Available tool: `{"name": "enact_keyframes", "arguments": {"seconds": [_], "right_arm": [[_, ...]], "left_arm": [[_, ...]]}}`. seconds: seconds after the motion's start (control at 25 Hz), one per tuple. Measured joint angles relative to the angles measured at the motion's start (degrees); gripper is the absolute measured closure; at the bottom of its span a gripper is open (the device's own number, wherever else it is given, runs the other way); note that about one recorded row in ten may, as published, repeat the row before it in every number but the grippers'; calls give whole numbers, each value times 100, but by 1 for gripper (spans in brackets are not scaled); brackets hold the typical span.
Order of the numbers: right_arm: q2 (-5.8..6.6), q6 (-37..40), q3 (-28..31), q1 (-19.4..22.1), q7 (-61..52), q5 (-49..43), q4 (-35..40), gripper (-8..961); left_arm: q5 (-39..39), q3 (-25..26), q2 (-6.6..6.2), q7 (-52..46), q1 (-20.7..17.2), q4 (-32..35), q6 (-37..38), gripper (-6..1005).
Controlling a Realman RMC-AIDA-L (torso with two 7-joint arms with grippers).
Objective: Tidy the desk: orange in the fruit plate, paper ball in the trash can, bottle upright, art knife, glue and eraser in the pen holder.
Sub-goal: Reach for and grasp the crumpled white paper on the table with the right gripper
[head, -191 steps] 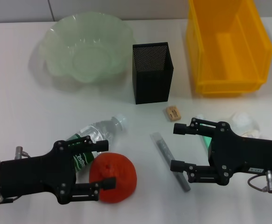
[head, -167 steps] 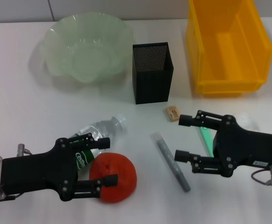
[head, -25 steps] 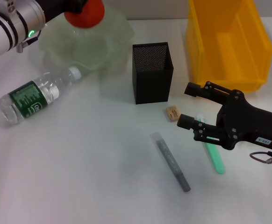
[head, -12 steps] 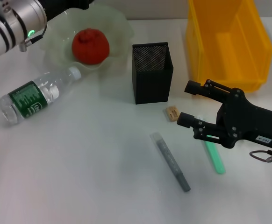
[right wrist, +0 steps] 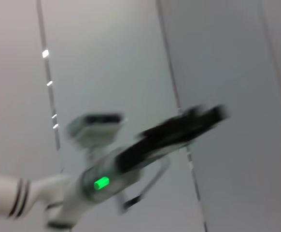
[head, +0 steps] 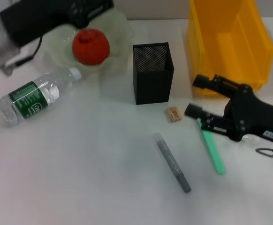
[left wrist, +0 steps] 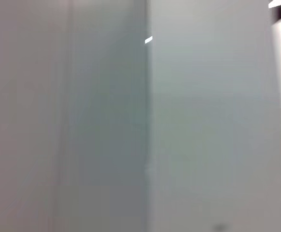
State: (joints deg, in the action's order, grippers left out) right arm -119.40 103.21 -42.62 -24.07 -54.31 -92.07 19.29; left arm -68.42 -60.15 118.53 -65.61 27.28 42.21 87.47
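Observation:
The orange [head: 90, 46] lies in the pale green fruit plate [head: 121, 29] at the back left. My left gripper [head: 93, 6] hovers over the plate's far rim, apart from the orange. The bottle [head: 33, 96] lies on its side at the left. In the middle stands the black mesh pen holder [head: 153, 72], with the tan eraser [head: 173, 114] just in front of it. My right gripper [head: 193, 96] is open and empty beside the eraser, above one end of the green art knife [head: 212, 150]. The grey glue stick [head: 172, 162] lies nearer. The paper ball is out of view.
The yellow trash can [head: 228, 42] stands at the back right, just behind my right gripper. The right wrist view shows only my left arm [right wrist: 131, 154] against a grey wall. The left wrist view shows a blank grey surface.
The orange went from the left gripper into the fruit plate and now rests there. The left arm has swung across above the plate. The right gripper has shifted back, toward the trash can.

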Motion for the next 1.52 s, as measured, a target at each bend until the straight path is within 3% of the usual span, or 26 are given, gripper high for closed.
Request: {"name": "enact_keyframes", "arguments": {"seconds": [0.12,0.16,0.32,0.36,0.52,0.72,0.76,0.8,0.96,1.12,1.28,1.52], "right_arm": [[7,-25,4,32,-253,251,61,184],[10,-28,7,38,-341,313,105,184],[21,-32,8,45,-1041,383,664,184],[22,-35,10,48,-1251,369,837,184],[23,-124,7,56,-2114,220,1595,184],[24,-337,0,27,-3865,-890,3246,184],[28,-310,-5,-33,-4608,-1477,3896,184],[28,-310,-5,-33,-4608,-1477,3896,183],[30,-197,-38,-198,-6335,-3002,5437,183],[64,-10,-35,-377,-7034,-3642,5931,183],[179,476,-212,-864,-7736,-4680,5986,183],[136,419,-627,-1137,-7976,-5428,5722,183]], "left_arm": [[1,7,-14,-136,-291,-33,817,478],[-47,-6,-16,-62,-576,-67,1319,451],[-190,-51,-17,83,-936,-68,1634,340],[-436,-71,-21,104,-1102,-109,1738,344],[-1011,-74,-18,105,-1175,-155,1785,347],[-1453,-95,-1,215,-1050,-600,1819,346],[-1459,-118,-8,264,-1028,-682,1829,345],[-1467,-175,-18,372,-993,-800,1853,345],[-1480,-548,-24,796,-992,-917,1890,344],[-1483,-755,-25,817,-973,-937,1834,343],[-1486,-809,-8,782,-971,-947,1641,341],[-1489,-831,-10,810,-951,-951,1592,340]]}}
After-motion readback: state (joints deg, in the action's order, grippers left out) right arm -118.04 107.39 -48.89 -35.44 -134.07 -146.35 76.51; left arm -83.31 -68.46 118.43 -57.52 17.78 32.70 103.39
